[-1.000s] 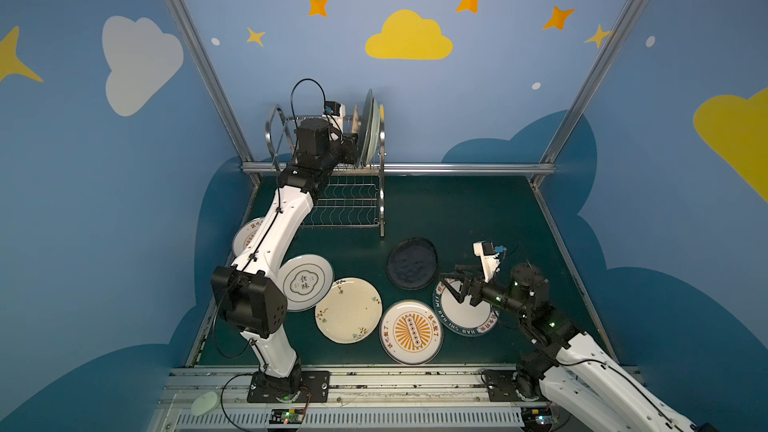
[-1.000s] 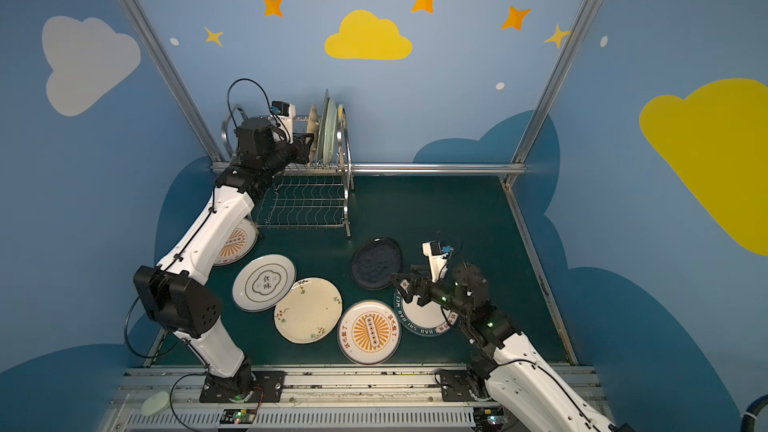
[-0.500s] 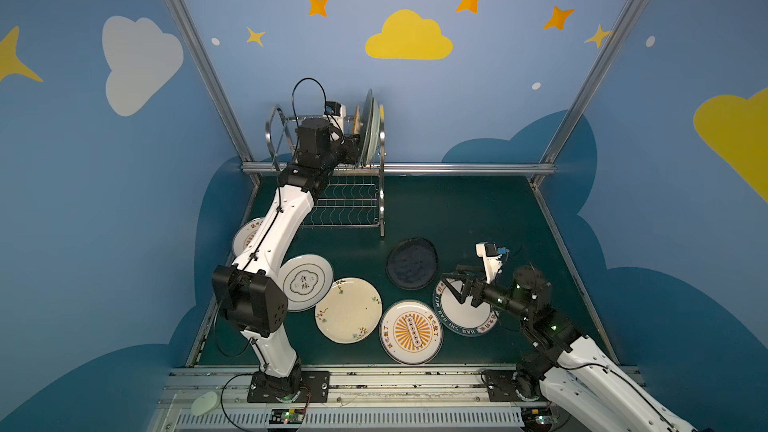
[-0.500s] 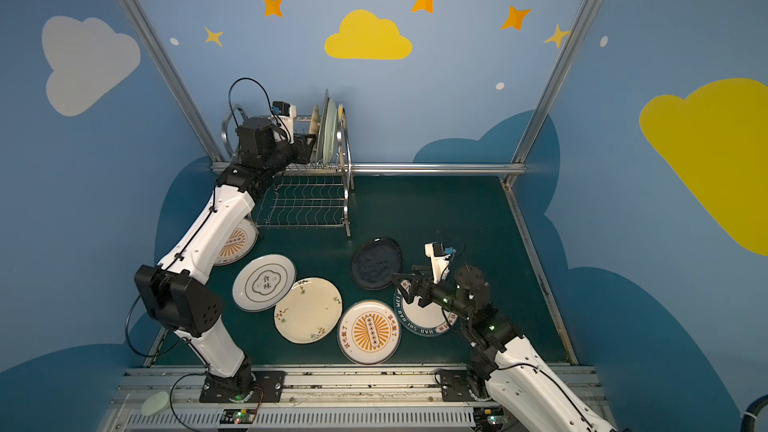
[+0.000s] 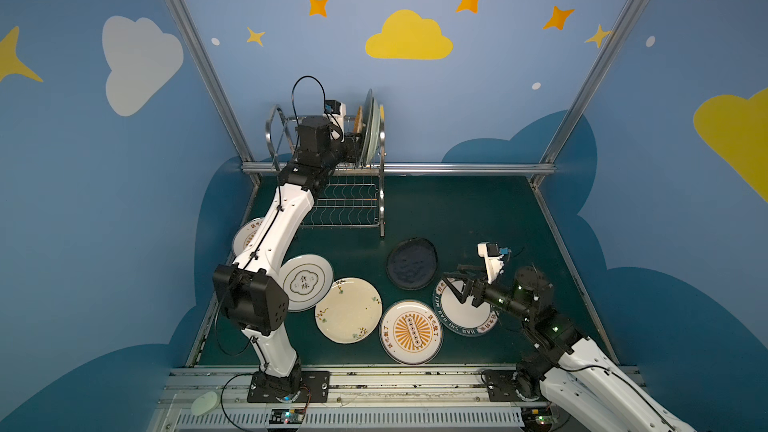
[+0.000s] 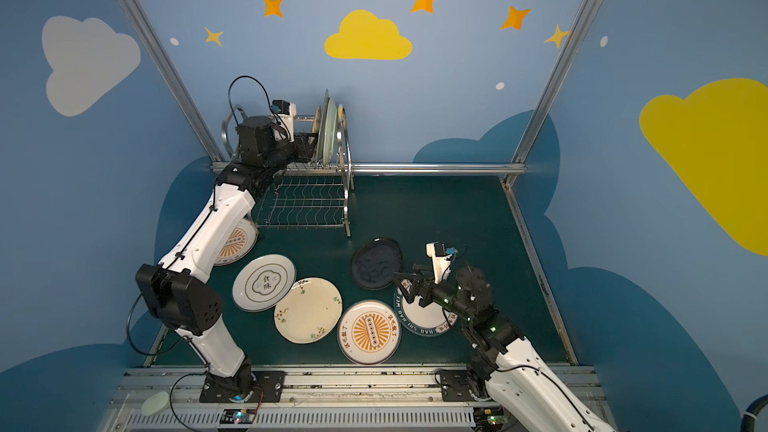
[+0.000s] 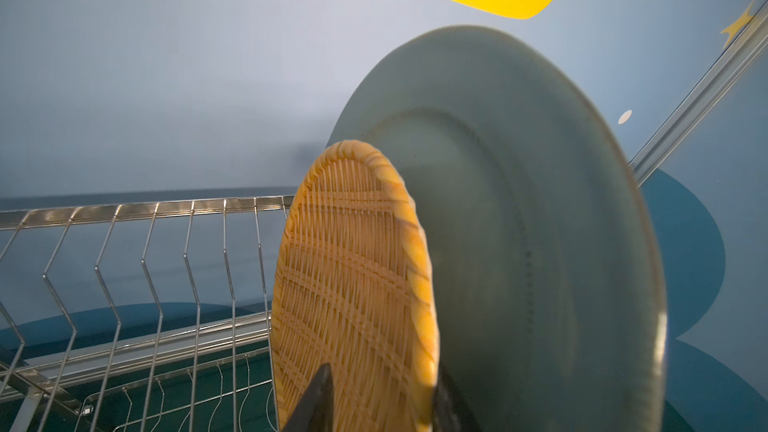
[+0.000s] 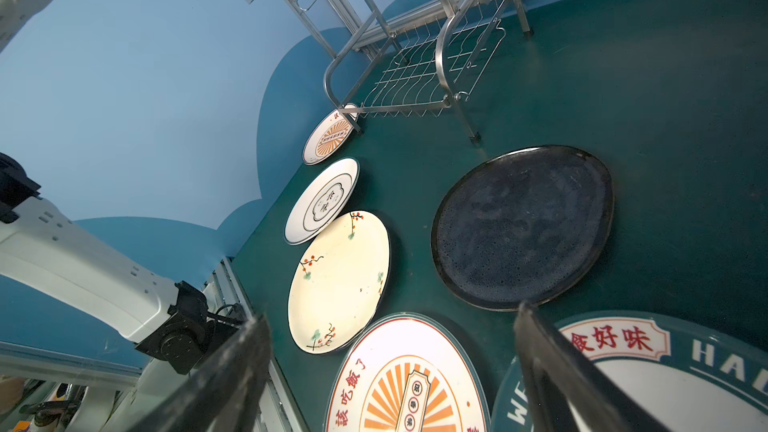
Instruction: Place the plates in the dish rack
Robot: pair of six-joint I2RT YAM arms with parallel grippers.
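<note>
Stainless-steel dish rack (image 5: 381, 201) holds the yellow woven plate (image 7: 353, 284) upright in its upper tier, beside a pale green plate (image 7: 519, 243). Left fingers (image 7: 318, 403) straddle the woven plate's rim; whether they grip it I cannot tell. Right fingers (image 8: 232, 371) gape wide, empty, over the teal-rimmed plate (image 5: 465, 322) on the counter (image 5: 478, 209) before the rack.

"食味" on cloud-emblem plate (image 5: 305, 282); "好味" and "WEI" on teal-rimmed plate (image 8: 685, 388).

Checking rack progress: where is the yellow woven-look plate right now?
The yellow woven-look plate stands on edge in the upper tier of the dish rack, rear left in both top views, beside a pale green plate; the left gripper straddles its rim.
</note>
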